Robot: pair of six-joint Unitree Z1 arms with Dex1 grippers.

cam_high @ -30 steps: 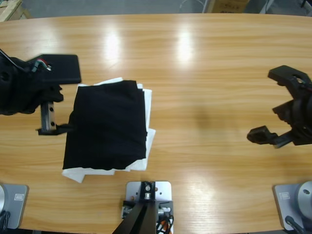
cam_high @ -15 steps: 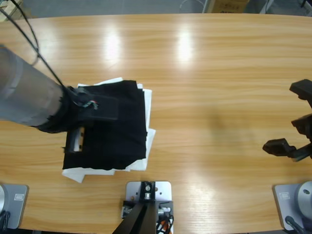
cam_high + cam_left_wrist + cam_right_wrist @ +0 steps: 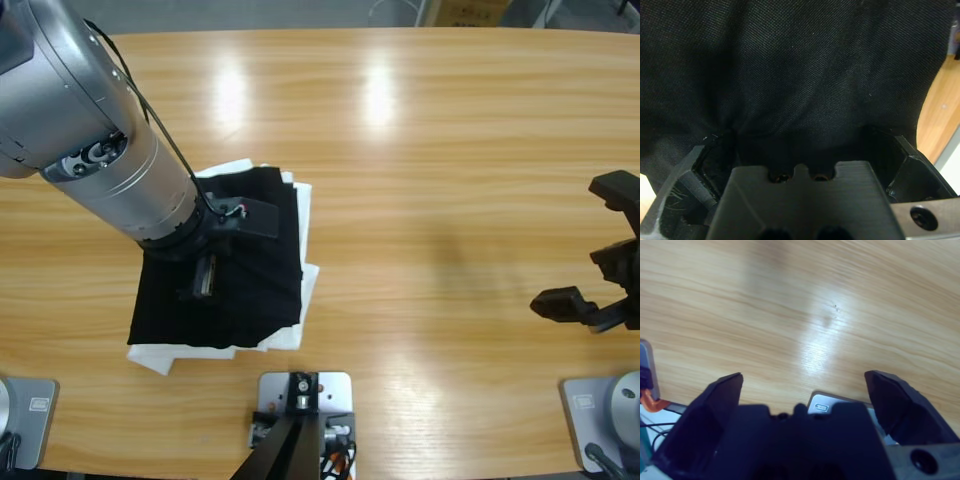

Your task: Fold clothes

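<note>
The clothes, a black shirt [image 3: 255, 250] folded into a rectangle, lie at the table's left on a white garment pile [image 3: 160, 356]. My left arm reaches over the shirt from the upper left, its big silver elbow close under the camera. The left gripper [image 3: 205, 276] is down on the shirt's middle. In the left wrist view black fabric [image 3: 800, 65] fills the frame, and the left gripper [image 3: 805, 142] stands open with its jaws spread wide against the cloth. My right gripper [image 3: 574, 244] hangs open at the table's right edge over bare wood [image 3: 802, 377], holding nothing.
White cloth edges [image 3: 306, 272] stick out past the shirt on its right and lower sides. Bare wooden table [image 3: 430, 150] spans the middle between the two grippers.
The left arm has swung in from the left edge over the shirt, and its gripper now presses on the cloth's middle. The right gripper has drawn back toward the right edge.
</note>
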